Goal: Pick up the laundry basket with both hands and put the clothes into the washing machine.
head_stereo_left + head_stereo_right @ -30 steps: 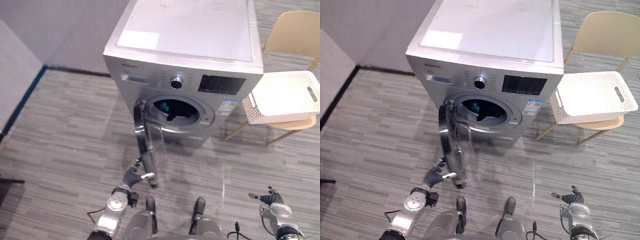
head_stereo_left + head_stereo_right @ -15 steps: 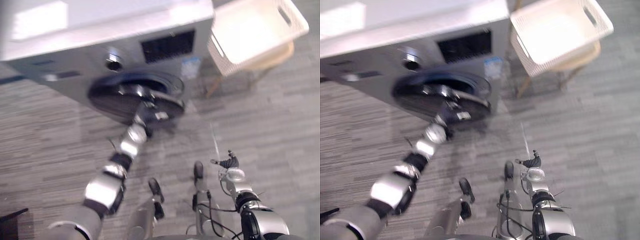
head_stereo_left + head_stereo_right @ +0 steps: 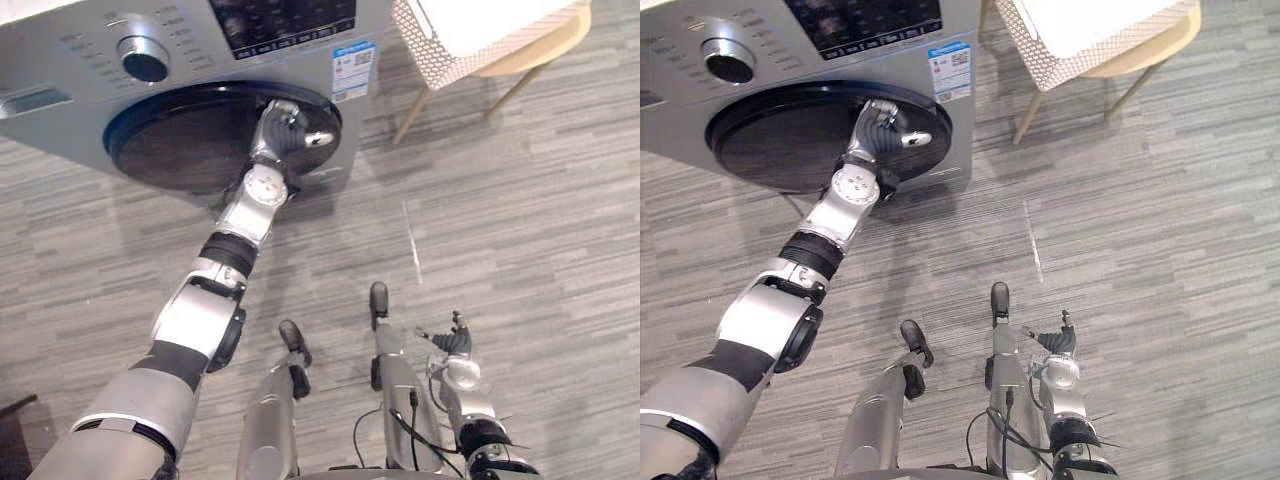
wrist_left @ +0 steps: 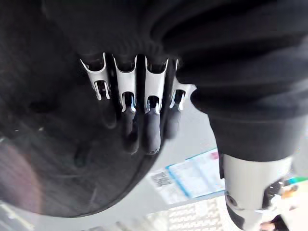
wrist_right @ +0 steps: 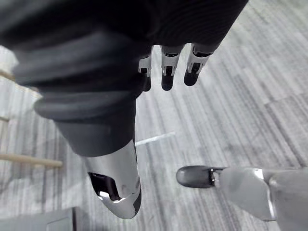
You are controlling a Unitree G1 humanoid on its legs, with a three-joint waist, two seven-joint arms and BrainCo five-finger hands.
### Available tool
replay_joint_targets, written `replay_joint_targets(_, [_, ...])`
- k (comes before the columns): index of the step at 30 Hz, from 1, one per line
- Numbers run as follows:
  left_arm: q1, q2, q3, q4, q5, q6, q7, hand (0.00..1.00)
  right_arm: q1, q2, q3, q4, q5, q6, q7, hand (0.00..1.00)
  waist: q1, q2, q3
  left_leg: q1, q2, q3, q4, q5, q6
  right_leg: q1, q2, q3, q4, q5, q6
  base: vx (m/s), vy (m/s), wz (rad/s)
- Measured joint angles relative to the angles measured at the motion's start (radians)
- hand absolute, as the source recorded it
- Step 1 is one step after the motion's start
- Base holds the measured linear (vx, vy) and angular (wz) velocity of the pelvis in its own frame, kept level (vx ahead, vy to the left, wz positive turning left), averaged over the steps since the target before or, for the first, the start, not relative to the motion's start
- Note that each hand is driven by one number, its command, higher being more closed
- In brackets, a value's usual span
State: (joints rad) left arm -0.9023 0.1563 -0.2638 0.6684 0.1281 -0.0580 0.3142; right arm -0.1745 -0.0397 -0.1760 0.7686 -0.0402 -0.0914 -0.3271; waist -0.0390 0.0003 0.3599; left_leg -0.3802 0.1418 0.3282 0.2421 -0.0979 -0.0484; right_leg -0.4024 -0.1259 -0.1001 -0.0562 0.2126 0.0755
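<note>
The washing machine [image 3: 70,70] now has its round dark door [image 3: 170,150] lying flush against its front, where a second ago that door stood swung open with a dark garment showing in the drum. The left hand [image 3: 283,128] has followed the door round and now rests on it near its right edge; in the left wrist view its fingers [image 4: 147,122] lie straight and close together, flat against the dark glass, pressing rather than gripping. The view itself has also tipped forward and closer, so the machine's shift in the picture is the camera's doing. The right hand [image 3: 452,343] hangs low over the grey floor [image 3: 540,230], its fingers [image 5: 166,77] loosely apart and holding nothing. The white laundry basket [image 3: 440,62] sits on the pale chair [image 3: 550,35] just right of the machine, and the part in view looks empty. No clothes can be seen through the door, so they are probably inside the drum. Judging by this, the loading is done and only a firm latch of the door may remain.
</note>
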Motion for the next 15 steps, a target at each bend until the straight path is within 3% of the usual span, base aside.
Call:
replay_joint_targets(1, [0.051, -0.014, -0.014, -0.036, 0.0, -0.007, -0.001, 0.0, 0.005, -0.001, 0.001, 0.0, -0.001, 0.003, 0.0, 0.0, 0.006, 0.001, -0.005, 0.014, 0.0, -0.008, -0.003, 0.0, 0.0, 0.018, 0.0, -0.009, 0.001, -0.008, 0.003, 0.09, -0.006, 0.34])
replay_joint_targets(4, [0.445, -0.072, -0.046, -0.176, -0.006, -0.021, -0.019, 0.0, 0.009, -0.014, 0.01, 0.052, -0.012, 0.024, 0.002, 0.0, 0.03, 0.003, -0.097, 0.096, -0.023, -0.062, -0.068, 0.014, -0.016, 0.104, 0.001, -0.065, -0.002, -0.048, 0.002, 0.15, -0.005, 0.46])
replay_joint_targets(6, [0.575, -0.075, -0.037, -0.193, -0.024, -0.021, -0.041, 0.0, 0.001, -0.032, 0.013, 0.077, -0.021, 0.031, 0.003, 0.0, 0.031, 0.01, -0.122, 0.128, -0.029, -0.083, -0.086, 0.015, -0.019, 0.148, 0.002, -0.085, -0.013, -0.059, 0.006, 0.13, -0.001, 0.38])
replay_joint_targets(7, [0.694, -0.075, -0.006, -0.194, -0.05, -0.021, -0.067, 0.0, 0.0, -0.061, 0.026, 0.084, -0.037, 0.034, 0.006, 0.0, 0.056, 0.016, -0.139, 0.165, -0.035, -0.105, -0.11, 0.023, -0.026, 0.188, 0.001, -0.103, -0.023, -0.062, 0.009, 0.07, 0.002, 0.38])
replay_joint_targets(9, [0.777, -0.072, 0.039, -0.189, -0.059, -0.021, -0.079, 0.0, -0.005, -0.084, 0.044, 0.081, -0.055, 0.036, 0.008, 0.0, 0.064, 0.024, -0.154, 0.182, -0.041, -0.126, -0.124, 0.031, -0.022, 0.221, -0.002, -0.13, -0.039, -0.062, 0.009, 0.06, 0.0, 0.45])
replay_joint_targets(12, [0.919, -0.032, 0.165, -0.18, -0.058, -0.019, -0.113, 0.0, 0.049, -0.121, 0.135, -0.12, -0.115, 0.051, 0.038, 0.0, 0.082, 0.027, -0.164, 0.22, -0.041, -0.158, -0.145, 0.044, -0.025, 0.27, 0.002, -0.155, -0.041, -0.064, 0.006, 0.02, 0.002, 0.31])
replay_joint_targets(15, [1.014, -0.023, 0.272, -0.093, -0.055, -0.016, -0.137, 0.0, 0.116, -0.124, 0.144, -0.198, -0.158, 0.017, 0.094, 0.0, 0.083, 0.023, -0.201, 0.262, -0.043, -0.164, -0.164, 0.046, -0.025, 0.308, 0.002, -0.168, -0.042, -0.074, 0.003, -0.01, 0.005, 0.07])
